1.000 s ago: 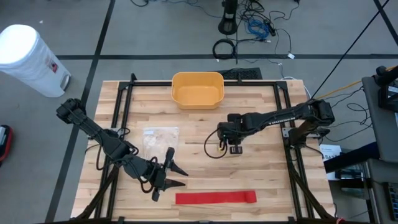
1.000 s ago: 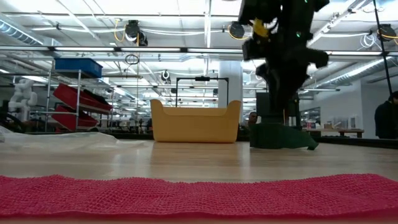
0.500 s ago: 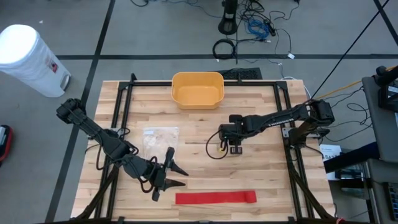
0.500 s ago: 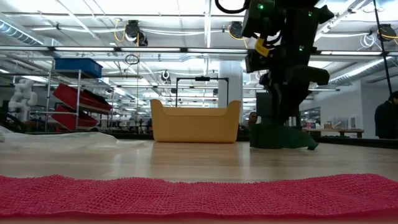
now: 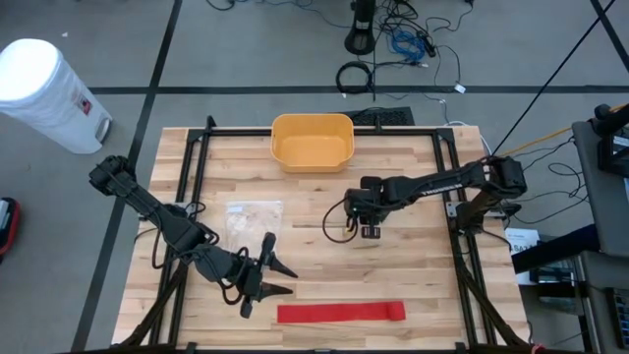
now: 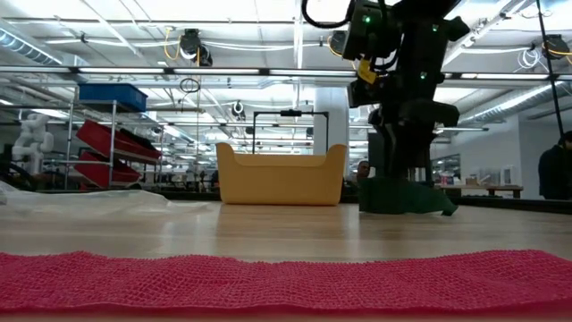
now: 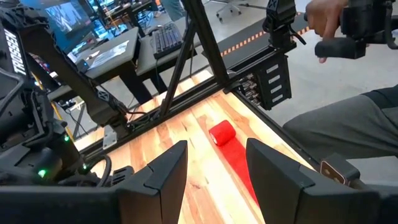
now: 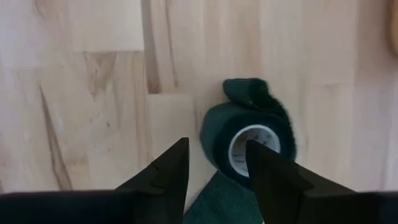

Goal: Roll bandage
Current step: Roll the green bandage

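while right claw (image 8: 211,171) hovers open above dark green rolled bandage (image 8: 249,140) mid wooden table (image 5: 413,285): green apparently rolled. flat red mesh bandage strip (image 5: 340,313) at near edge, barely started. left claw (image 5: 263,270) open, apart from it.

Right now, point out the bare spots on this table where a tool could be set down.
Bare wood lies right of the yellow bin, along the table's right edge, and between the right gripper and the red bandage. It is crowded on the left, where the left gripper sits beside the plastic bag, and under the right gripper, at the green roll.
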Controlling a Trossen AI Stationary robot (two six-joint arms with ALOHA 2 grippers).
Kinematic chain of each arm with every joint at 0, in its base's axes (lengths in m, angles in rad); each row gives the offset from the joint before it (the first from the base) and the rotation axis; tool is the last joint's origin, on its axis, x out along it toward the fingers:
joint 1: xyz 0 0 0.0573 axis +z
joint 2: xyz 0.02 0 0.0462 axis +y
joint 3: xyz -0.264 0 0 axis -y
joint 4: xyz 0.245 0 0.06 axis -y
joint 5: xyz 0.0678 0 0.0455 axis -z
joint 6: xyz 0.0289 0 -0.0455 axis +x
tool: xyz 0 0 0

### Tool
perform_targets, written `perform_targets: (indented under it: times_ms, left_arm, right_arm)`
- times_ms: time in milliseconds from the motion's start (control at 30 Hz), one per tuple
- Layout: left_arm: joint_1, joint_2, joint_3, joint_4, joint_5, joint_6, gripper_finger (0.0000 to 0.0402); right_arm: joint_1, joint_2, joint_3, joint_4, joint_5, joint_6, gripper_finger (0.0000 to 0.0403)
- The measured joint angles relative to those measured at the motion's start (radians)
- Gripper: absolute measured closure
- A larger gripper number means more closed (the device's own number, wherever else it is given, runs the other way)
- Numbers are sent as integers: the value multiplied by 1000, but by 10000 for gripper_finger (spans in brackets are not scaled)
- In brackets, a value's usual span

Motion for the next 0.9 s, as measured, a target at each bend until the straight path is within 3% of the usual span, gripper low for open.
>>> perform_targets:
  times_ms: [467, 900]
  left_arm:
    - [0, 0, 0, 0, 0, 1, 230]
    - [0, 0, 0, 0, 0, 1, 230]
  right_arm:
    - [-9, 77, 0, 27, -26, 2, 264]
    - [-6, 75, 0, 17, -50, 4, 375]
